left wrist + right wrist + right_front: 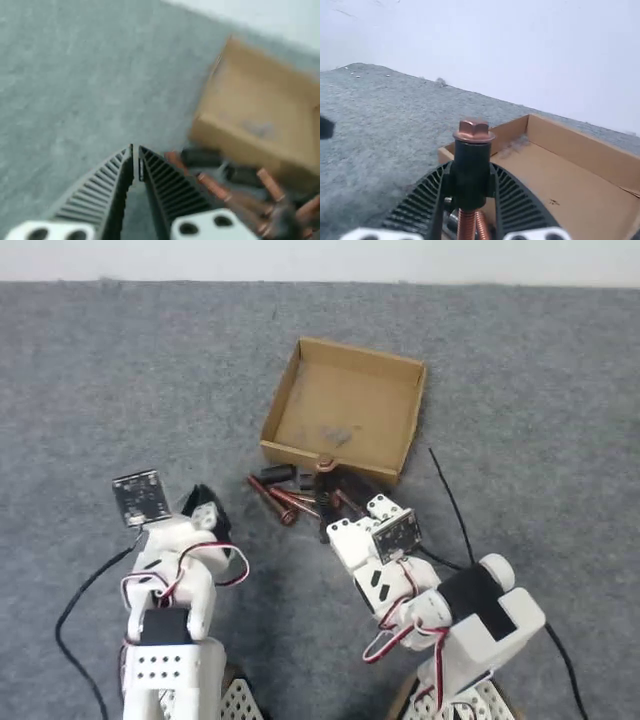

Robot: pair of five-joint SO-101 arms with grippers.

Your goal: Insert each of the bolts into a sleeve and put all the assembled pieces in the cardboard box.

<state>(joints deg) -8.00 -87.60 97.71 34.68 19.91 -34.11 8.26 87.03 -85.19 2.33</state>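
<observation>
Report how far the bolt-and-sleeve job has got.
Done: nothing boxed; the cardboard box holds no pieces. In hand: the right gripper grips a sleeve with a bolt seated in it. To do: loose bolts and sleeves lie before the box; the left gripper is shut, empty.

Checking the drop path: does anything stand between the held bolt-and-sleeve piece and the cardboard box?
Only the near wall of the cardboard box lies ahead of the sleeved bolt in the right gripper; nothing visible blocks the floor inside.
</observation>
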